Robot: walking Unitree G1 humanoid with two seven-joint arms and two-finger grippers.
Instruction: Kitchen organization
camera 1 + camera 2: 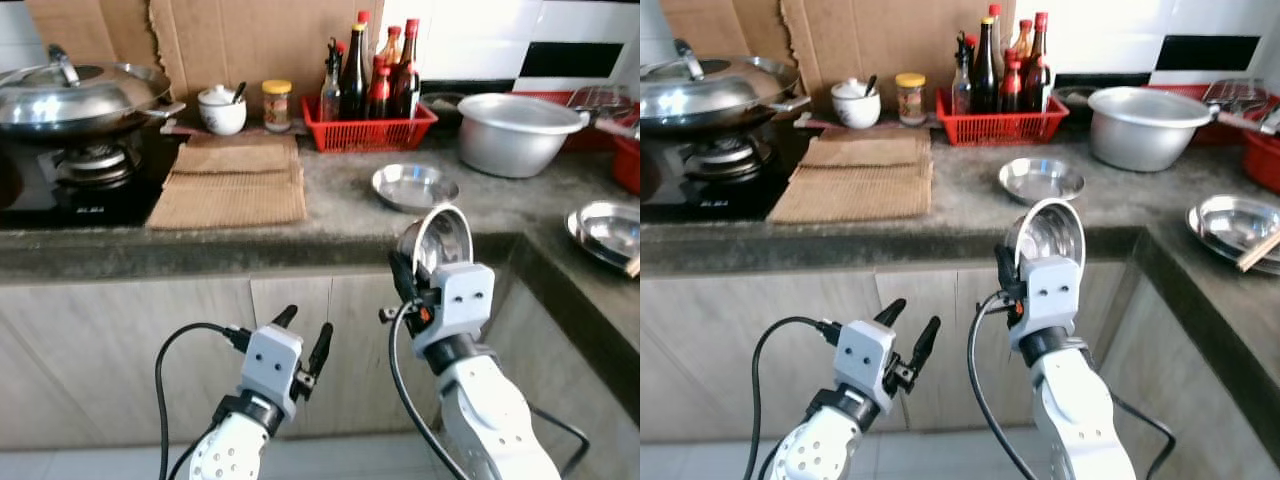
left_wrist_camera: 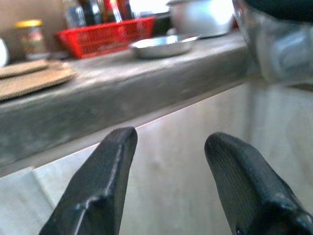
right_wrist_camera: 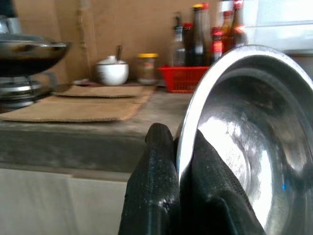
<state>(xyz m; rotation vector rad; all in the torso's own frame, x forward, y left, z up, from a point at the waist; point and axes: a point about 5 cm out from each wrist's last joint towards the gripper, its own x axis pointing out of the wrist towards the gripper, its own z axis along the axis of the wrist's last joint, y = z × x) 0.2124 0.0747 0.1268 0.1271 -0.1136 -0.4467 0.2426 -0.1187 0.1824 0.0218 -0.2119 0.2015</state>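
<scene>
While the right hand [image 1: 432, 262] pinches a steel bowl [image 1: 437, 237] by its rim, upright before the tabletop [image 1: 340, 215] edge, the left hand [image 1: 305, 338] hangs wide and empty below. The bowl is not yet set down; another bowl [image 1: 414, 186] and stacked ones [image 1: 605, 229] lie well apart on top, so sorting looks barely begun.

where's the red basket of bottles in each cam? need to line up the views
Left eye view: red basket at the back of the counter, upper middle.
Right eye view: same spot, slightly further left.
Left wrist view: blurred, upper left, beyond the counter edge.
Right wrist view: upper middle, partly hidden by the steel bowl's rim.
Shared landmark: the yellow-lidded jar beside the basket.
</scene>
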